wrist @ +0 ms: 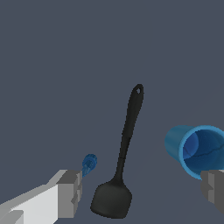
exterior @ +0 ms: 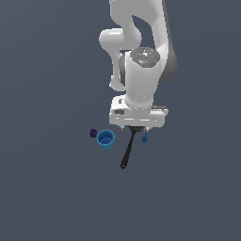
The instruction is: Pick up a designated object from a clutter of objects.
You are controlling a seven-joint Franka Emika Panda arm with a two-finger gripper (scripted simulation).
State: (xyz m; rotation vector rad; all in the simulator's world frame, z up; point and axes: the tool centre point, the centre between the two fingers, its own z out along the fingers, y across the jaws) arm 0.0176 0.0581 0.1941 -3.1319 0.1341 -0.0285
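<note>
Gripper [wrist: 142, 192] is spread wide with nothing held; in the wrist view one finger [wrist: 70, 192] sits on each side of the black spatula's [wrist: 124, 148] flat head. The spatula lies flat on the grey floor [exterior: 47, 188], head under the hand and handle end sticking out past it. Blue cup [exterior: 106, 139] stands just to the exterior view's left of it, tiny purple piece [exterior: 93, 133] beside the cup on its far side from the spatula, tiny blue piece [exterior: 144, 138] just to the exterior view's right of the handle
</note>
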